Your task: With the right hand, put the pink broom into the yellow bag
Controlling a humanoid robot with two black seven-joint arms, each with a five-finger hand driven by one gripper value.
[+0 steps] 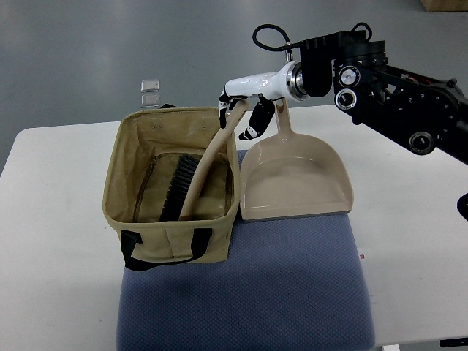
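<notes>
Top view shows the right hand [245, 110] at the bag's [175, 234] far right corner, fingers spread open around the upper end of the broom [191, 183] handle. The broom slants down into the bag, its dark bristle head resting on the bottom and its handle leaning against the right wall near the rim. The bag sits on a blue mat [292, 285] on the table [51, 219], with a dustpan [296, 179] just beside it on the right. The placing step looks nearly done; what remains is to draw the hand away. To do it well, the hand should probably keep the fingers spread and slowly lift away upward and to the right, clear of the dustpan's upright handle close by. A quick pull sideways could drag the soft wall or tip the broom out.
</notes>
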